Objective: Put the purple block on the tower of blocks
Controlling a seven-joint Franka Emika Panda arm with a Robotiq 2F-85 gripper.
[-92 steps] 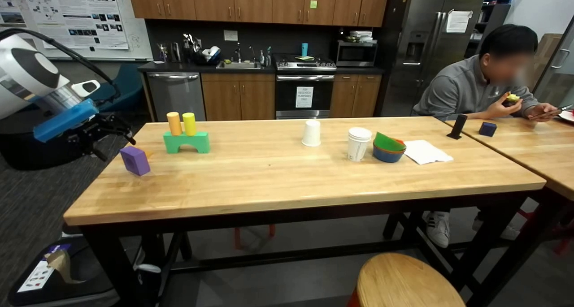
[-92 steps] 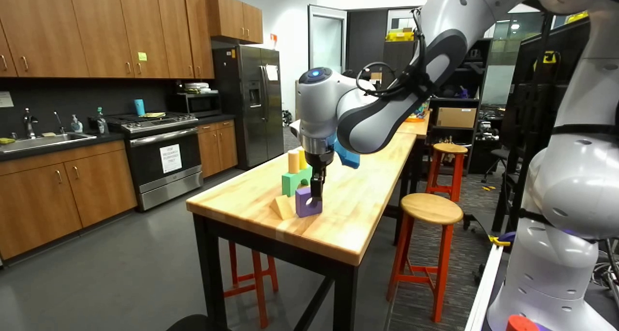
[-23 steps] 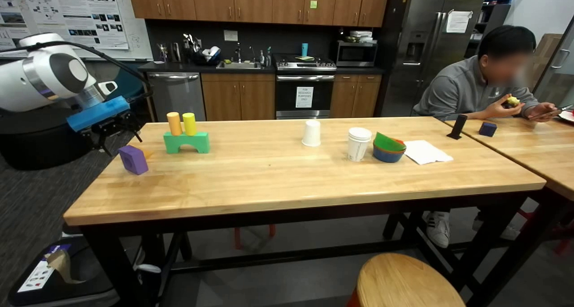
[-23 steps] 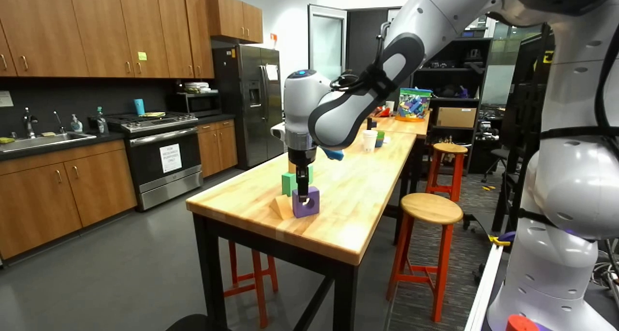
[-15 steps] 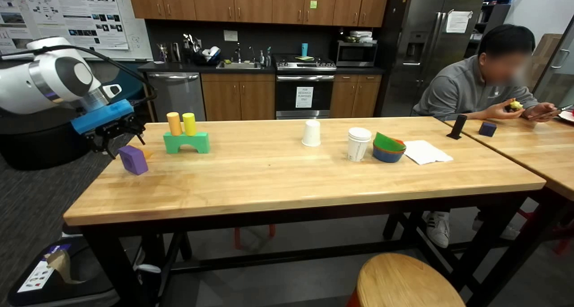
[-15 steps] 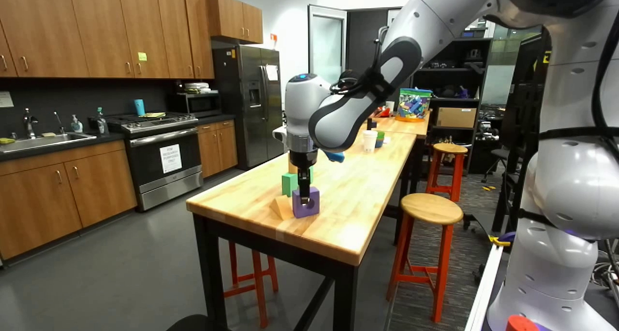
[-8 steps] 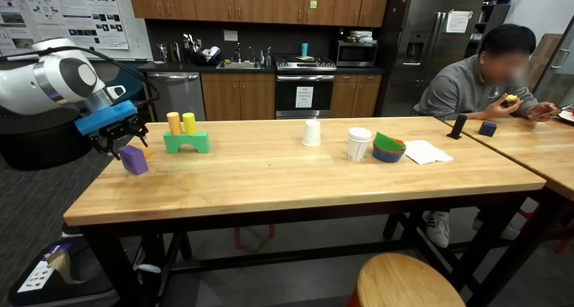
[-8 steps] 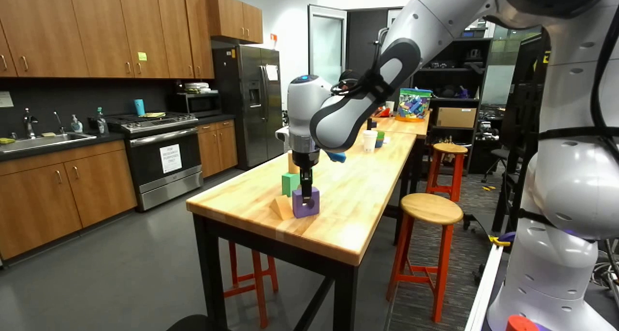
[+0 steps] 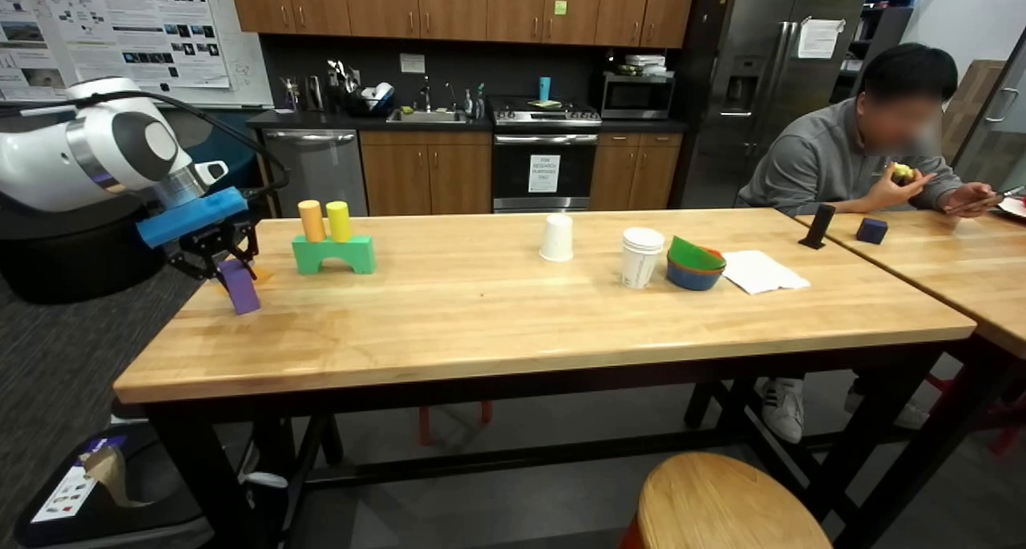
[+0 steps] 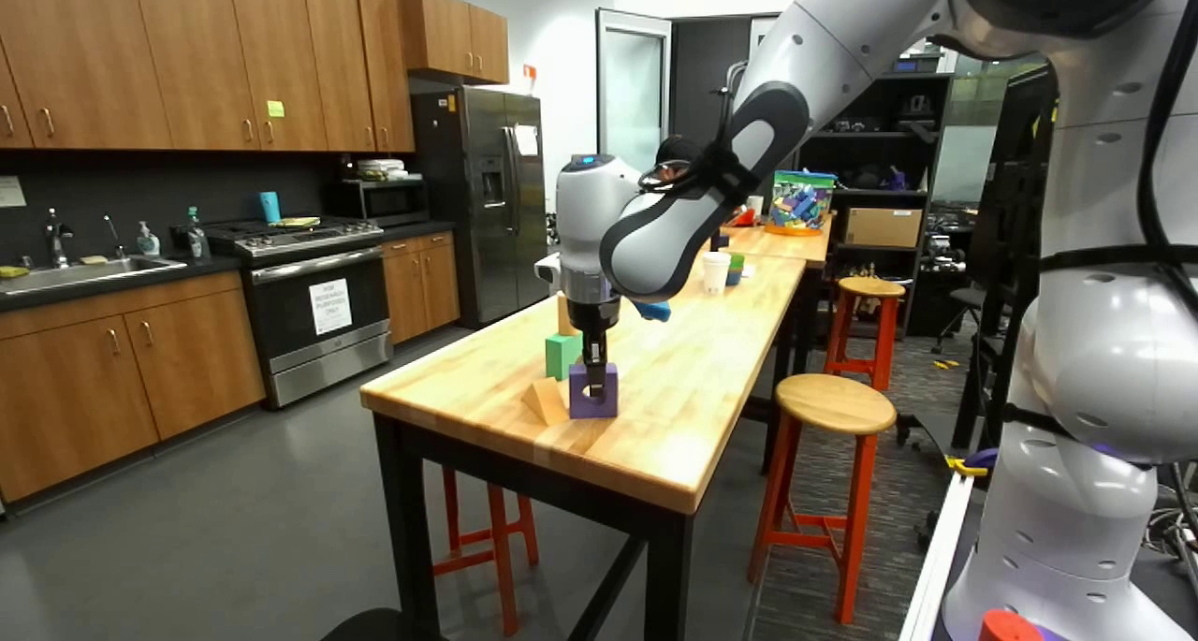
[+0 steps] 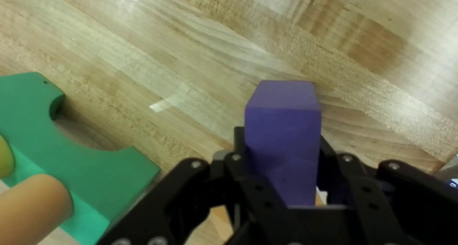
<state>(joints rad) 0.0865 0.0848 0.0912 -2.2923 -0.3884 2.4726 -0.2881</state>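
Observation:
The purple block (image 11: 282,130) has a round hole and stands upright on the table near its end. My gripper (image 9: 235,268) comes down over it from above and is shut on it, with a finger against each side in the wrist view. In an exterior view the block (image 10: 607,407) shows partly behind the fingers. The tower of blocks is a green arch (image 9: 333,254) bearing an orange cylinder (image 9: 312,221) and a yellow cylinder (image 9: 339,222) side by side. It stands a short way off; the wrist view shows its green arch (image 11: 71,159) at lower left.
An orange wedge block (image 10: 548,400) lies close beside the purple block, partly behind the gripper in the wrist view. Farther along the table stand an upturned white cup (image 9: 556,238), stacked white cups (image 9: 640,259), nested bowls (image 9: 694,265) and a paper sheet (image 9: 762,272). A person sits at the far end.
The fingers were apart around the block and have closed on it. The block has turned a little, showing a narrower side in an exterior view. My gripper has sunk slightly. The tower has stayed put.

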